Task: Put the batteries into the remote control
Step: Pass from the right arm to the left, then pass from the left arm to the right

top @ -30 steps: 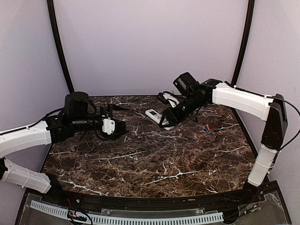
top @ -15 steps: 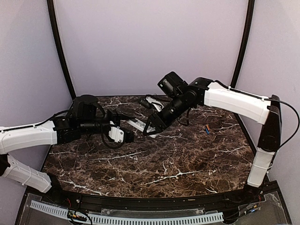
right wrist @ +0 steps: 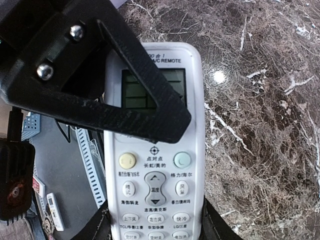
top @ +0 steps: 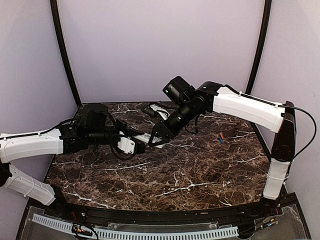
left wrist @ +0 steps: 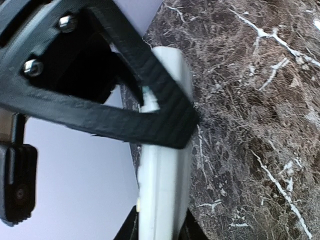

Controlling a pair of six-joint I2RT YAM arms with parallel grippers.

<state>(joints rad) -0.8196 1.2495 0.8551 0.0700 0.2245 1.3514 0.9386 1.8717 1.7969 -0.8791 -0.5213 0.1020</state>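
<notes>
The remote control (top: 143,136) is a slim white one, held off the marble table between both arms. In the right wrist view its button face and display (right wrist: 155,165) point at the camera, and my right gripper (right wrist: 154,220) is shut on its two long edges. From the left wrist I see its thin side (left wrist: 165,190), with my left gripper (left wrist: 159,227) shut across its thickness. In the top view the left gripper (top: 139,146) and right gripper (top: 156,139) almost meet. The batteries (top: 220,137), one orange-red and one blue, lie on the table to the right, away from both grippers.
The dark marble table (top: 175,175) is walled by pale panels at the back and sides. A white slotted cable duct (top: 150,232) runs along the near edge. Both forearms cross over the table's back half.
My right arm has carried the remote control leftward and toward the middle. My left arm has moved right to meet it, and its jaws have closed from wide open onto the remote.
</notes>
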